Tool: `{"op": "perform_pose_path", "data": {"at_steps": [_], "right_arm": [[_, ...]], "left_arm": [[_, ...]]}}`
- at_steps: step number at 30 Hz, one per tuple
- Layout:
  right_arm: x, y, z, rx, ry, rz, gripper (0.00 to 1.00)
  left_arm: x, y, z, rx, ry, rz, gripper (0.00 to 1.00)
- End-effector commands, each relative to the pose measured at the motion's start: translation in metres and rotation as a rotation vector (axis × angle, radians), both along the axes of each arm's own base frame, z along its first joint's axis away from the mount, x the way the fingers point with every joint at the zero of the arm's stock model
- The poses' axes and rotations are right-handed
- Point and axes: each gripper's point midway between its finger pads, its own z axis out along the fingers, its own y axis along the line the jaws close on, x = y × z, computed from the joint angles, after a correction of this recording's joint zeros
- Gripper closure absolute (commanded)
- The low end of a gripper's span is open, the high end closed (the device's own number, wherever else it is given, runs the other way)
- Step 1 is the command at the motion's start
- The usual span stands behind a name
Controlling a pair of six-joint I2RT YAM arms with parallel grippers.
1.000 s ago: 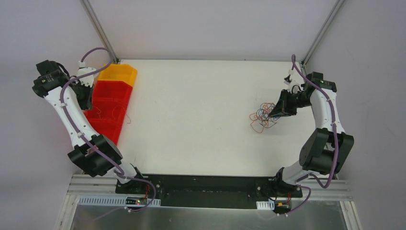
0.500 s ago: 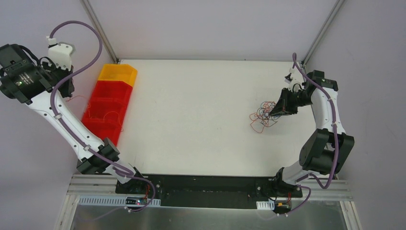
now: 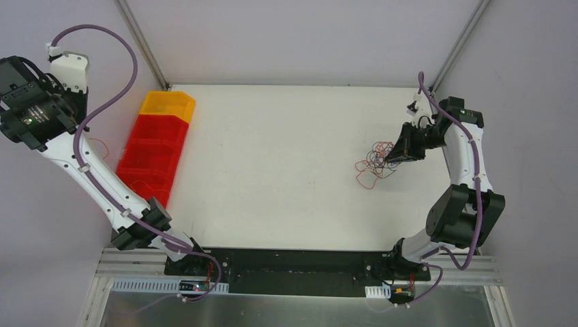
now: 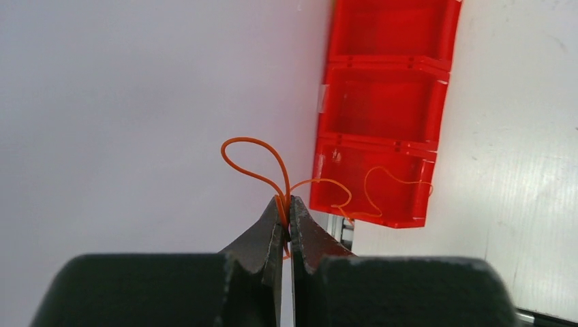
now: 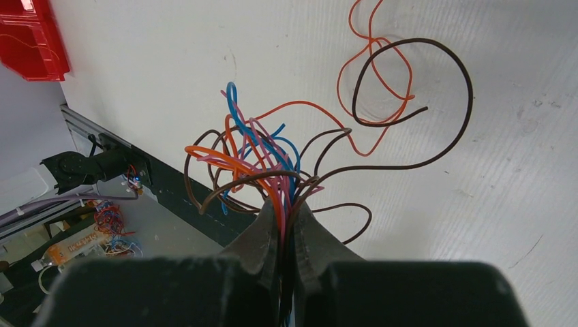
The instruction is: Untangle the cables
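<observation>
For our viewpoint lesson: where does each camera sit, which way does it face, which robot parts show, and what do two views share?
Top external: above and behind the bases, looking down on the table; left arm and right arm show.
Left wrist: on that wrist, facing the red bins past the left gripper, shut on an orange wire.
Right wrist: on that wrist, facing the table past the right gripper, shut on the cable tangle.
Shared: top and right wrist views both show the tangle.

Our white left arm (image 3: pixel 92 170) rears up sideways, black left gripper (image 4: pixel 286 206) pinched tight; black right gripper (image 5: pixel 285 204) points inward, pinched too.
</observation>
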Motion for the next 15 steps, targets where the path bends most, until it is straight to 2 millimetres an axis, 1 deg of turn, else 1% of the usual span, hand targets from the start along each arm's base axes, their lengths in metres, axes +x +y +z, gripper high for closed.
{"op": "perform_pose_path", "data": {"at_steps": [1, 5, 7, 9, 13, 15], "right_arm": [[-0.002, 0.002, 0.015, -0.008, -0.03, 0.015, 1.0], [-0.002, 0.001, 0.016, -0.016, -0.033, 0.017, 1.0], [-0.001, 0.001, 0.016, -0.017, -0.031, 0.017, 1.0], [0.0, 0.001, 0.016, -0.016, -0.029, 0.015, 1.0], [0.002, 0.001, 0.015, -0.012, -0.022, 0.016, 1.0], [0.002, 0.002, 0.014, -0.012, -0.021, 0.017, 1.0]], "left_arm": [[0.002, 0.031, 0.014, 0.091, -0.038, 0.1, 1.0], [0.012, 0.049, 0.035, 0.148, -0.089, 0.136, 1.0], [0.015, 0.053, 0.048, 0.172, -0.123, 0.147, 1.0], [0.016, 0.049, 0.059, 0.18, -0.163, 0.134, 1.0], [0.016, 0.031, 0.081, 0.183, -0.26, 0.095, 1.0], [0.014, 0.027, 0.097, 0.208, -0.316, 0.099, 1.0]]}}
